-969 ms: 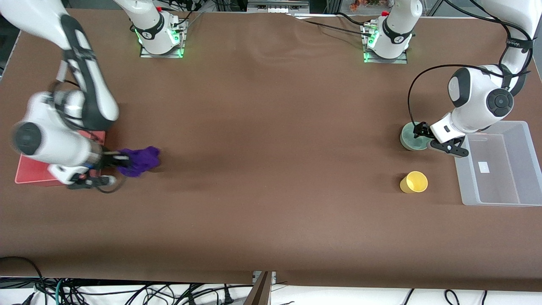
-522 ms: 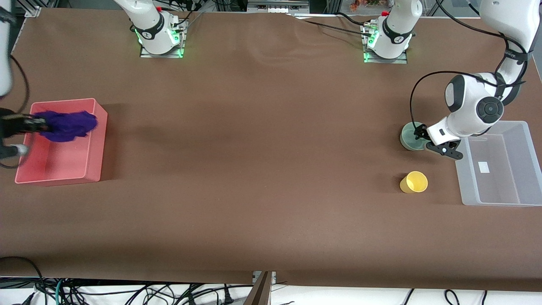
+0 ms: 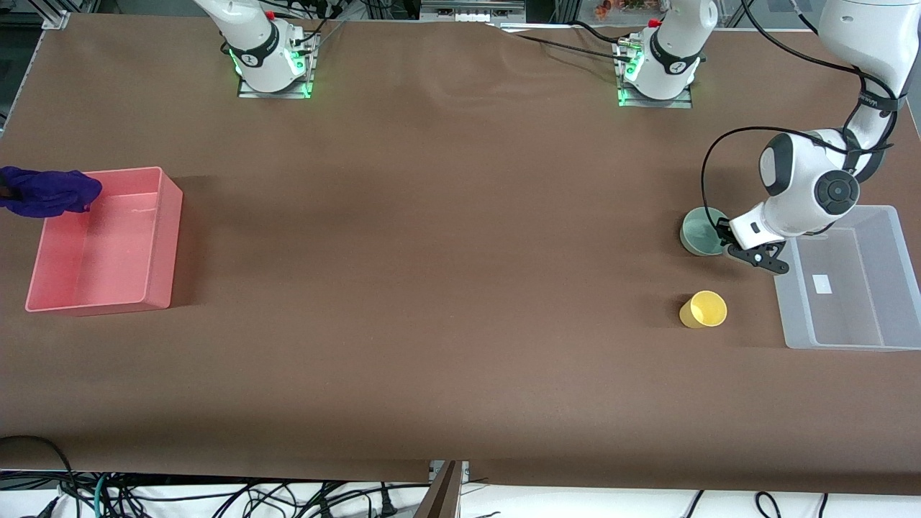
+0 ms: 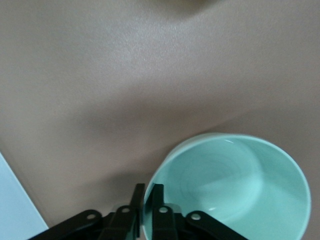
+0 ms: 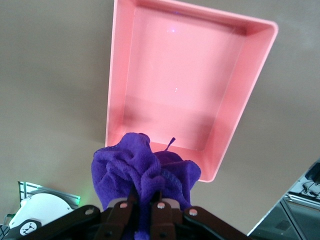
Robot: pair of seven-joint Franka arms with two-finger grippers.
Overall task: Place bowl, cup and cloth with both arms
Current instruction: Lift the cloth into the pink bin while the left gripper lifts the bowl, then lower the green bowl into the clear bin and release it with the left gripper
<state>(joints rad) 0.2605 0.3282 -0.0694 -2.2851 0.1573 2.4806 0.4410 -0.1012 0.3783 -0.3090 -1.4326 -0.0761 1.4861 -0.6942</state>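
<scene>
My left gripper [image 4: 148, 194] is shut on the rim of the pale green bowl [image 4: 230, 185], one finger inside and one outside. In the front view the bowl [image 3: 699, 229] is beside the clear bin, with the left gripper [image 3: 719, 234] at its bin-side rim. The yellow cup [image 3: 704, 309] stands free on the table, nearer to the front camera than the bowl. My right gripper [image 5: 146, 197] is shut on the purple cloth [image 5: 145, 167] and holds it in the air over the pink bin's end wall [image 5: 165, 145]. In the front view the cloth [image 3: 49, 191] hangs at the picture's edge and the right gripper is mostly out of view.
The pink bin [image 3: 162, 237] at the right arm's end holds nothing. The clear plastic bin [image 3: 791, 316] at the left arm's end holds only a small white label. Both arm bases stand along the table's top edge.
My right gripper carried the cloth up from the table beside the pink bin, across the bin, to its outer end. My left gripper moved down and closed on the bowl's rim.
</scene>
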